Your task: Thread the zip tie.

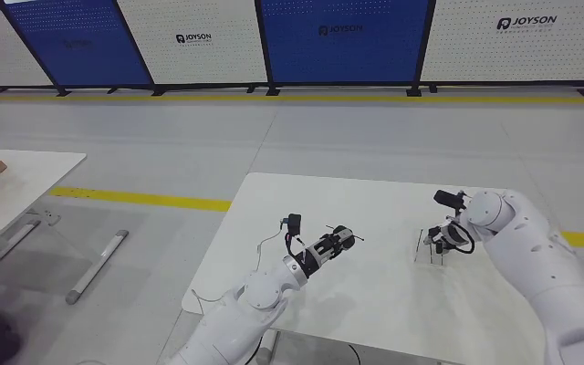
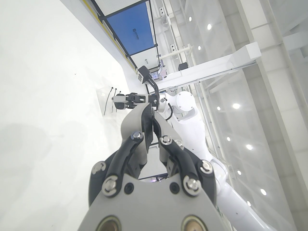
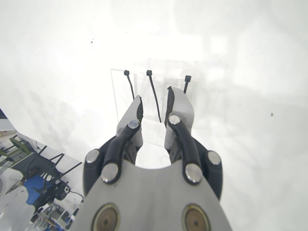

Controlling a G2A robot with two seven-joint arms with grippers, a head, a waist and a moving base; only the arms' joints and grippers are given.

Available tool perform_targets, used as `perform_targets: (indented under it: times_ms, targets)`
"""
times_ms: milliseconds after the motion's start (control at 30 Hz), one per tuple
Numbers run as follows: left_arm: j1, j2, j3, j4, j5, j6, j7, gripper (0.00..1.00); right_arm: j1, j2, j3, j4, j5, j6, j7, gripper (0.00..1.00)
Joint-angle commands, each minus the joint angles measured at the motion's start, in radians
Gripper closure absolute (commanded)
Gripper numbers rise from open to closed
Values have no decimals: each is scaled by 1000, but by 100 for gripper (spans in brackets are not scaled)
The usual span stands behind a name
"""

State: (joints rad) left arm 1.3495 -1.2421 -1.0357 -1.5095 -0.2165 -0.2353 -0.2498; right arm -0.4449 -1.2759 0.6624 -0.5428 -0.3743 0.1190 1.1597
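Note:
Three black zip ties stand in a clear acrylic holder (image 3: 115, 90) on the white table (image 1: 383, 292): one zip tie (image 3: 130, 82), a middle zip tie (image 3: 154, 94) and a third zip tie (image 3: 187, 82). My right gripper (image 3: 154, 93) is open just above the holder, one finger on each side of the middle tie, not touching it. The right gripper (image 1: 438, 239) hangs at the table's right side. My left gripper (image 1: 343, 240) is near the table's middle, shut, with a thin black zip tie (image 1: 361, 239) sticking out across its tips. Its pads (image 2: 148, 121) are pressed together.
The holder (image 2: 101, 94) and the right gripper (image 2: 118, 102) lie well beyond the left gripper's tips. The table's near edge is close under the left arm. Blue and white partition panels (image 1: 338, 41) stand far behind. A second table (image 1: 27, 178) is at the far left.

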Motion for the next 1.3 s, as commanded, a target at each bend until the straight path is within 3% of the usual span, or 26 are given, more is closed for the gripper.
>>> perform_targets:
  times_ms: [0,700,1000,1167,1267]
  targets:
    - [0,0,0,0,0,0,0,100,8,-9,-5,21,0,-1,2,76]
    - [0,0,0,0,0,0,0,100,80,-106,-47,207,-15,-15,20,78]
    - [0,0,0,0,0,0,0,100,98,-137,-54,271,-25,-23,33,88]
    - [0,0,0,0,0,0,0,100,105,-150,-55,297,-28,-26,34,100]
    - [0,0,0,0,0,0,0,100,109,-156,-54,311,-31,-30,33,100]
